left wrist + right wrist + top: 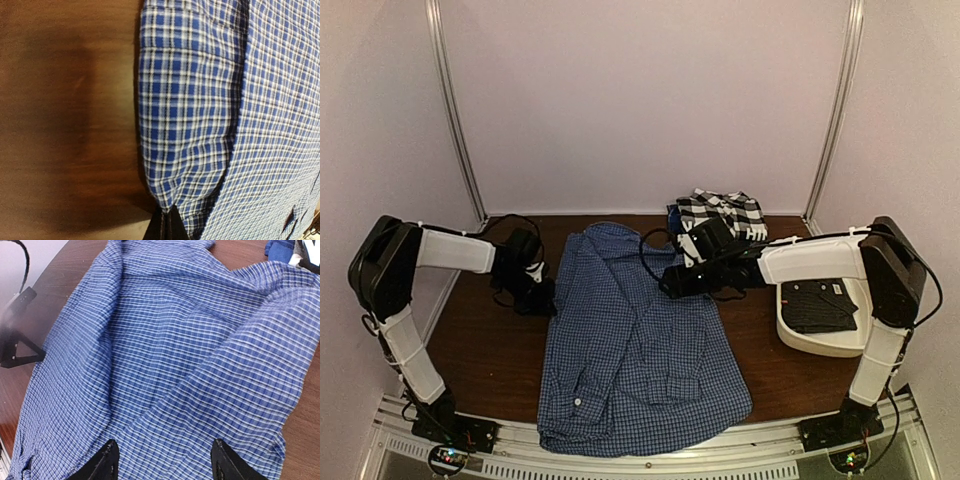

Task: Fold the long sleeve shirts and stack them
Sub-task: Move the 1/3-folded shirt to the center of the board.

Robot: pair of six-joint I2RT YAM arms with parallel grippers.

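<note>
Left wrist: left tool [167,226] pinching blue-check shirt [200,100] edge.

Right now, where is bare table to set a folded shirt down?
Bare wood front-left, between the left arm and the blue shirt; a narrower strip between that shirt and the tub. Back-right is crowded: black-and-white shirt, right gripper.

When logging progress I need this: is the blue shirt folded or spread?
Mostly spread: the blue shirt lies flat on the table, one sleeve laid over its front. The left gripper pinches its edge.
</note>
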